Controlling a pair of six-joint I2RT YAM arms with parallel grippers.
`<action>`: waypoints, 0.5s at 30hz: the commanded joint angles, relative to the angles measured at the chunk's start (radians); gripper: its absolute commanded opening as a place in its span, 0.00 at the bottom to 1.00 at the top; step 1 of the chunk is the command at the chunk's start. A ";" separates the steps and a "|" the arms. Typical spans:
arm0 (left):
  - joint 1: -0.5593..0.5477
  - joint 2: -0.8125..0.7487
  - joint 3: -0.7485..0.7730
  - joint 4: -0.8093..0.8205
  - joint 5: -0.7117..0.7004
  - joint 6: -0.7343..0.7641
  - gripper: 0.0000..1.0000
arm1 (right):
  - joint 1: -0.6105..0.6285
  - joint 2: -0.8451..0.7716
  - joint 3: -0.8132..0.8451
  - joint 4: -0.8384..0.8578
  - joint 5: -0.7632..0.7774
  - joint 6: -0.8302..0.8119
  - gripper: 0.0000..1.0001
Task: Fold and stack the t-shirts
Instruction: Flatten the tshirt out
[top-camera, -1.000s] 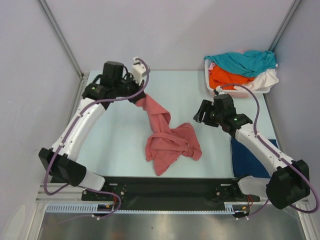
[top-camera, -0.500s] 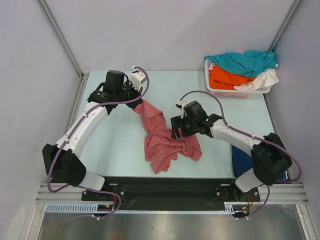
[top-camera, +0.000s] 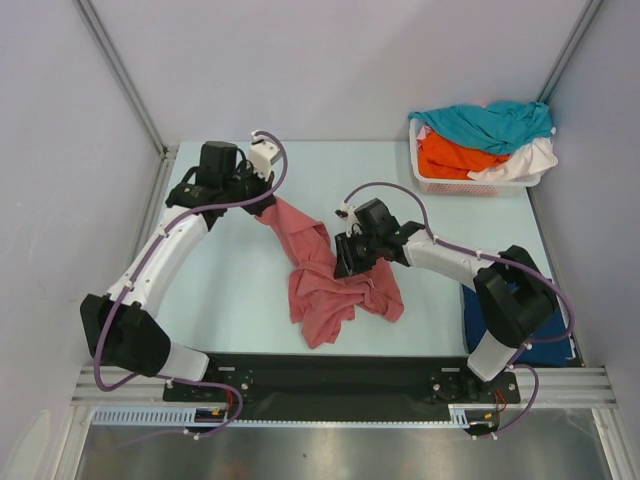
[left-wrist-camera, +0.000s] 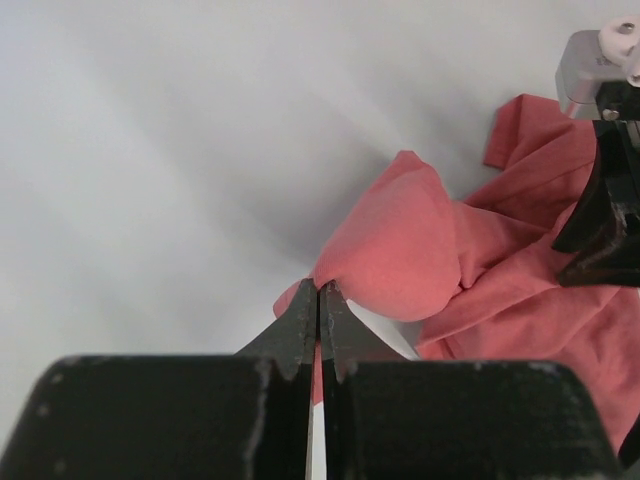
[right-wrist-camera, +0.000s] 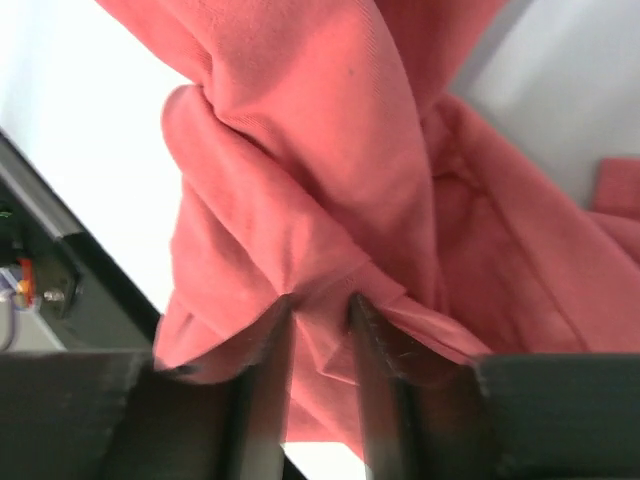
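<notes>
A dusty salmon-red t-shirt (top-camera: 322, 285) lies crumpled mid-table, one end drawn up toward the back left. My left gripper (top-camera: 264, 204) is shut on that raised end; in its wrist view the fingertips (left-wrist-camera: 320, 288) meet on a bulge of salmon cloth (left-wrist-camera: 400, 250). My right gripper (top-camera: 346, 262) sits on the shirt's middle. Its two fingers (right-wrist-camera: 320, 300) are still part open around a ridge of salmon fabric (right-wrist-camera: 320, 150) bunched between them. More t-shirts, teal (top-camera: 490, 122), orange (top-camera: 455, 157) and white (top-camera: 525, 162), are heaped in the basket. A navy blue t-shirt (top-camera: 552, 348) lies at the near right.
The white lattice basket (top-camera: 445, 183) stands at the back right corner. Grey walls close in on the left, back and right. The black rail (top-camera: 330, 380) with both arm bases runs along the near edge. The right arm stretches across above the navy shirt.
My right arm swung left from near the basket onto the salmon shirt and its jaws narrowed onto a fold. The left gripper shifted slightly left, still holding the cloth.
</notes>
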 joint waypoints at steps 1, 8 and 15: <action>0.029 -0.049 -0.003 0.048 -0.001 -0.015 0.00 | -0.004 -0.011 0.045 -0.001 -0.075 0.008 0.43; 0.035 -0.051 -0.009 0.048 0.009 -0.020 0.00 | 0.008 0.009 0.022 0.006 -0.055 0.014 0.43; 0.047 -0.051 -0.008 0.051 0.010 -0.021 0.00 | 0.018 0.051 0.014 0.028 -0.036 0.035 0.19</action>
